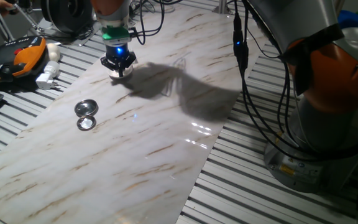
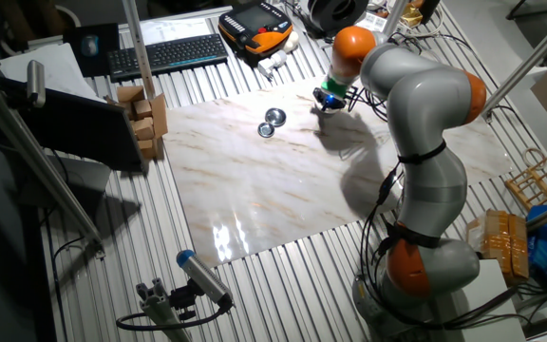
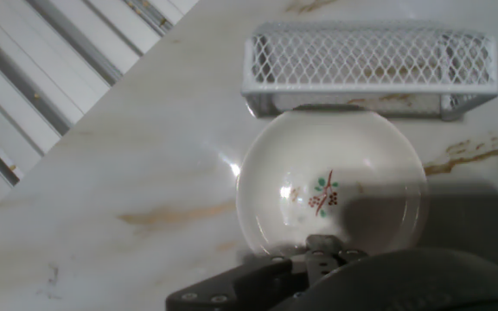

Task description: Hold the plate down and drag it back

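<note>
The plate (image 3: 331,186) is a small white round dish with a tiny flower sprig in its centre. It fills the middle of the hand view and lies on the marble board. In one fixed view only a white sliver of it (image 1: 116,75) shows under the hand, near the board's far edge. My gripper (image 3: 320,246) has its dark fingers together. Their tips stand over the plate's near part, just below the sprig; I cannot tell whether they touch it. The gripper also shows from the side (image 1: 118,65) and from across the table (image 2: 328,103).
A white mesh piece (image 3: 370,65) lies right against the plate's far rim. Two shiny metal discs (image 1: 86,107) (image 1: 87,123) lie on the board toward its left side. An orange pendant (image 1: 23,53) and a white plug (image 1: 47,78) sit on the slatted table beyond the board's edge.
</note>
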{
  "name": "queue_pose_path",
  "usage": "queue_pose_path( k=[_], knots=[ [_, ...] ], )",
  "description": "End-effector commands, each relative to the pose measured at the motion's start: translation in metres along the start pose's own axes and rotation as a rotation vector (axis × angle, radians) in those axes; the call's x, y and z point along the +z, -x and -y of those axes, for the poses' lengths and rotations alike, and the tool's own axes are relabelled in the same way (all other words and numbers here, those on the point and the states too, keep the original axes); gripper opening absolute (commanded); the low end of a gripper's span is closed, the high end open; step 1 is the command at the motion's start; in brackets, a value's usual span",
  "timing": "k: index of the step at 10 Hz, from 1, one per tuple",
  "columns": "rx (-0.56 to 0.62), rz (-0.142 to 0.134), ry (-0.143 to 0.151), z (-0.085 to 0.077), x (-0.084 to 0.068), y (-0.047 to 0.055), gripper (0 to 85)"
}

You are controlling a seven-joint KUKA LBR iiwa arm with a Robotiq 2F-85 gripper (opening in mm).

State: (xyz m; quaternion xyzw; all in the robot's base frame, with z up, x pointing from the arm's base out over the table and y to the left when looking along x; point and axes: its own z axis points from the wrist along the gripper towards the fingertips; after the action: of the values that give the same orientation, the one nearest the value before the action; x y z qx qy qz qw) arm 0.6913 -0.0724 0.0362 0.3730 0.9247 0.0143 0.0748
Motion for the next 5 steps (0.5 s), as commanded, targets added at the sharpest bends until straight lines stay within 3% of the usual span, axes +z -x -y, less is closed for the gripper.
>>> queue_pose_path(
  k=[1, 5],
  knots=[
    [0.001, -0.001, 0.001, -0.001, 0.0, -0.003, 0.0],
    [0.013, -0.008, -0.005, -0.007, -0.002, -0.022, 0.0]
  ],
)
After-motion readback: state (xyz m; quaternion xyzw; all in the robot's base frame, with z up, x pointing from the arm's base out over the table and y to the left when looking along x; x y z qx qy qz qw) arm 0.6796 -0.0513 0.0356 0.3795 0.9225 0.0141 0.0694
